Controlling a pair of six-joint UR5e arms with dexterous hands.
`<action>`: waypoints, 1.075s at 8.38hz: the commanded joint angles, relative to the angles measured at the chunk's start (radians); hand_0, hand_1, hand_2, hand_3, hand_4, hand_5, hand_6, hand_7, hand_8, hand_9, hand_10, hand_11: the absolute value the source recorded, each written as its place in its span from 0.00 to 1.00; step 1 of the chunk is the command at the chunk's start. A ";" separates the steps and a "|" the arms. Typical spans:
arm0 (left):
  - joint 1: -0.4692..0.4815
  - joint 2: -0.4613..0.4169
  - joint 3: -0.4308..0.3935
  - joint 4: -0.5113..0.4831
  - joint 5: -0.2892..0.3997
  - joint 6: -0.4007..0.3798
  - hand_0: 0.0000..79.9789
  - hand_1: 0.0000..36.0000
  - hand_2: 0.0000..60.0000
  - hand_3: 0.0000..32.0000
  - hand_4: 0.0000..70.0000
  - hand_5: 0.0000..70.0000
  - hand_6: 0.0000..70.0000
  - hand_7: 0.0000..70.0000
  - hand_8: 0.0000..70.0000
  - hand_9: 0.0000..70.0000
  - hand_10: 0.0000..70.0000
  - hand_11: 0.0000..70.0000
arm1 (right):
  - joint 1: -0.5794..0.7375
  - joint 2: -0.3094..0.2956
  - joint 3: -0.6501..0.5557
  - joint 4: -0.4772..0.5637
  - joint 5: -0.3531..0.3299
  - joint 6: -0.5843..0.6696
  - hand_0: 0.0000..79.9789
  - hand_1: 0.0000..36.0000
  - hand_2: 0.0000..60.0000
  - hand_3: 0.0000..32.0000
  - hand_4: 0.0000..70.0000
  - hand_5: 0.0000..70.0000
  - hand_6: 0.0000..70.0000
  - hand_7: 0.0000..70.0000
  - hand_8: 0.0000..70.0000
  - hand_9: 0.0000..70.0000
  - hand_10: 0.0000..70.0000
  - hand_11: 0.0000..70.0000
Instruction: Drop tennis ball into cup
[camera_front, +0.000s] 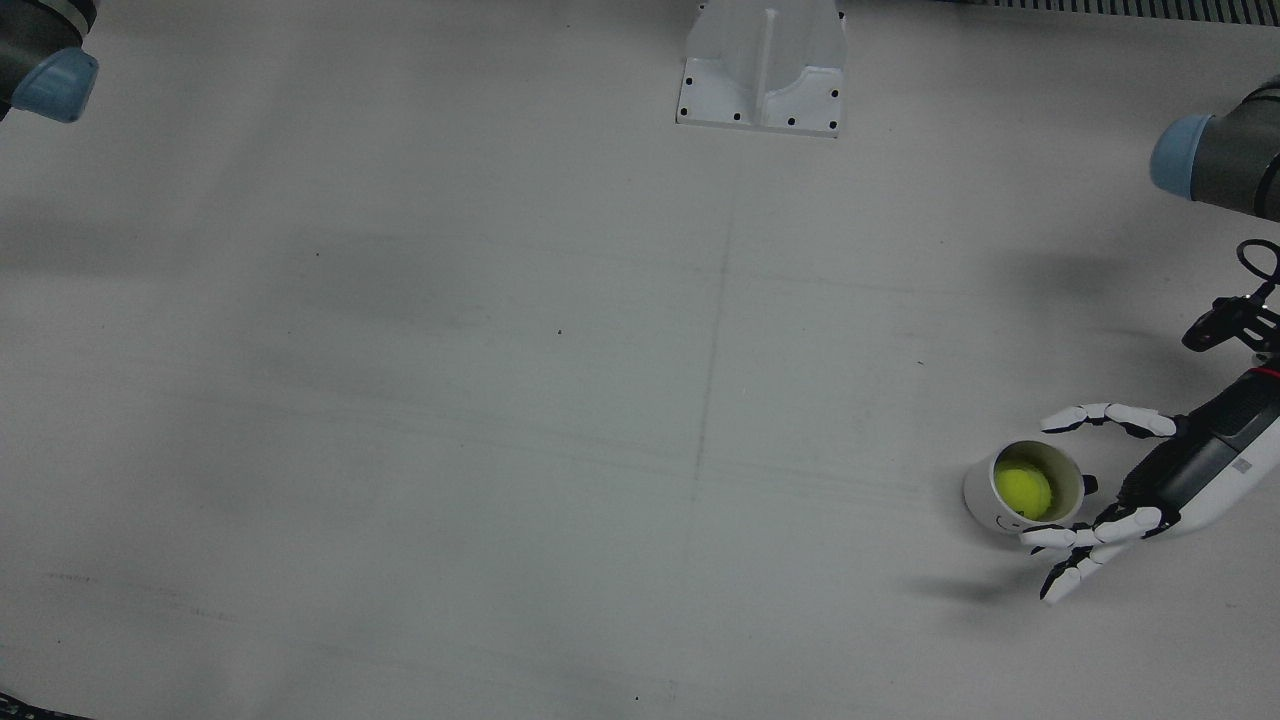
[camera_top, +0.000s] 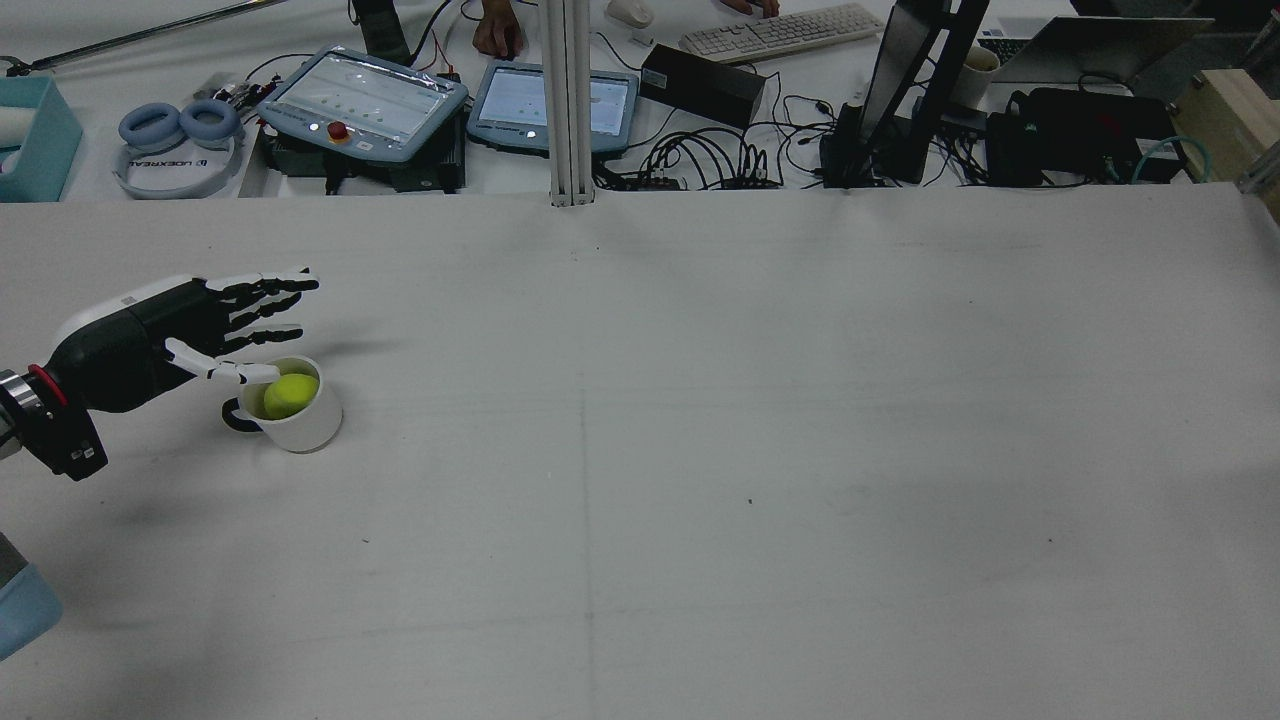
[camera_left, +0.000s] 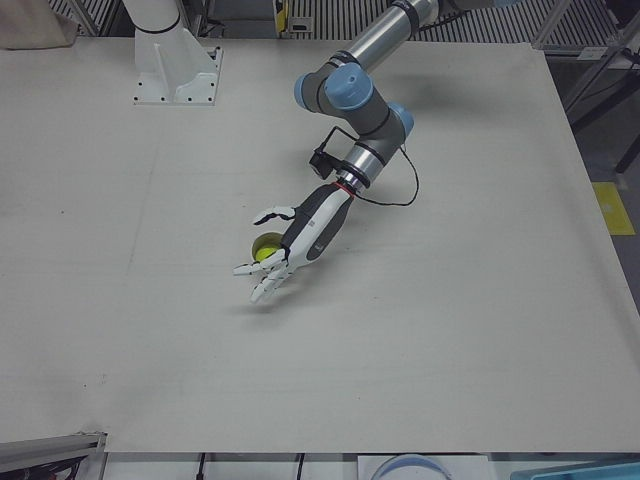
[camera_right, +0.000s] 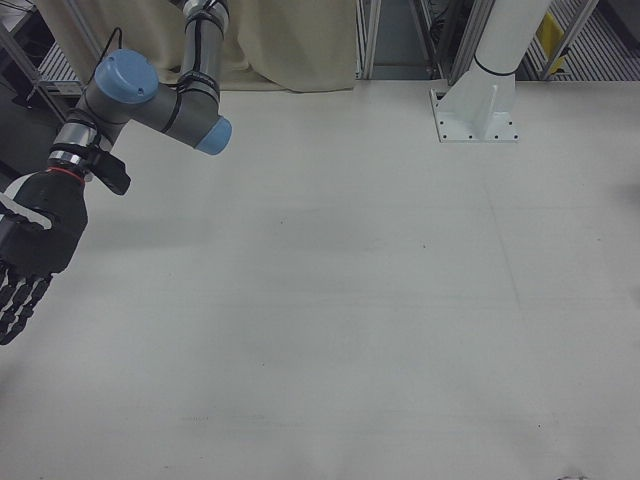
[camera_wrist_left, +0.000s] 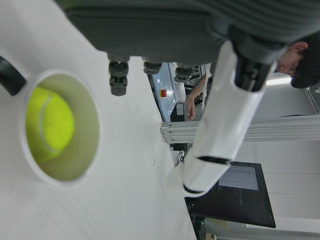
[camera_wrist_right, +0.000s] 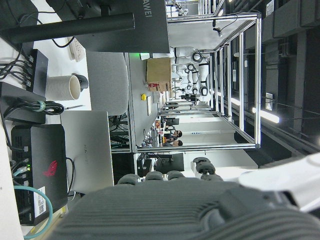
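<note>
- Yellow-green, the tennis ball (camera_front: 1022, 489) is seen lying inside the white cup (camera_front: 985, 502), which stands upright on the pale worktop (camera_front: 500, 400).
- A dark handle is carried on the cup's side facing the left hand (camera_front: 1120, 490).
- The left hand is held just beside and over the cup, its fingers (camera_front: 1095, 414) spread wide around the rim with nothing gripped.
- The right hand (camera_right: 30, 250) is held well apart from the cup, fingers (camera_right: 15, 300) extended nearly level and empty.
</note>
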 joint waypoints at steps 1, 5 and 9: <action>-0.126 -0.016 -0.091 0.075 0.022 0.012 1.00 1.00 0.73 0.00 0.19 0.17 0.07 0.02 0.00 0.01 0.10 0.21 | 0.000 0.000 0.000 0.000 0.000 0.000 0.00 0.00 0.00 0.00 0.00 0.00 0.00 0.00 0.00 0.00 0.00 0.00; -0.412 -0.184 0.034 0.163 0.065 0.055 0.65 0.80 0.58 0.00 0.00 0.09 0.00 0.00 0.00 0.00 0.00 0.00 | 0.000 0.000 0.000 0.000 0.000 0.000 0.00 0.00 0.00 0.00 0.00 0.00 0.00 0.00 0.00 0.00 0.00 0.00; -0.555 -0.070 0.079 0.149 0.076 0.051 0.89 1.00 0.81 0.00 0.00 0.15 0.02 0.00 0.00 0.00 0.00 0.03 | 0.000 0.000 0.000 0.000 0.000 0.000 0.00 0.00 0.00 0.00 0.00 0.00 0.00 0.00 0.00 0.00 0.00 0.00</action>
